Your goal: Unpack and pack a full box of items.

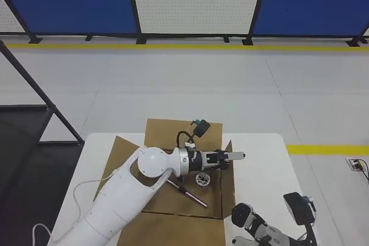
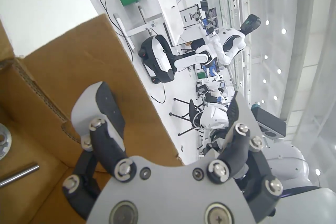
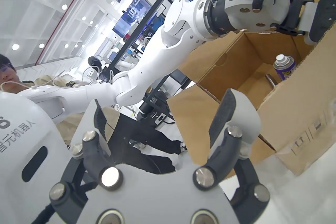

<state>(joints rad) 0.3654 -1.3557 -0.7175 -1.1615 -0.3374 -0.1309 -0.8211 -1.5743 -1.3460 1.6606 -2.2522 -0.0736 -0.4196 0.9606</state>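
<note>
Left end effector (image 2: pixel 169 98): spread, empty, astride box (image 1: pixel 172 130) flap, likely to press it clear | rod (image 1: pixel 192 197), spray can (image 3: pixel 284 66): inside box | right end effector (image 3: pixel 164 104): spread, empty, beside box.

Rod (image 1: pixel 192 197) beside can (image 3: pixel 284 66) inside box (image 1: pixel 172 132) on table (image 1: pixel 264 175)

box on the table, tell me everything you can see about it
The box is plain brown corrugated cardboard, standing on the white table with most top flaps spread outward. One outer side carries small printed marks. Inside are a metal rod, a round metal part and a spray can. The left claw, open, straddles one raised side flap; whether it touches the flap is unclear.
</note>
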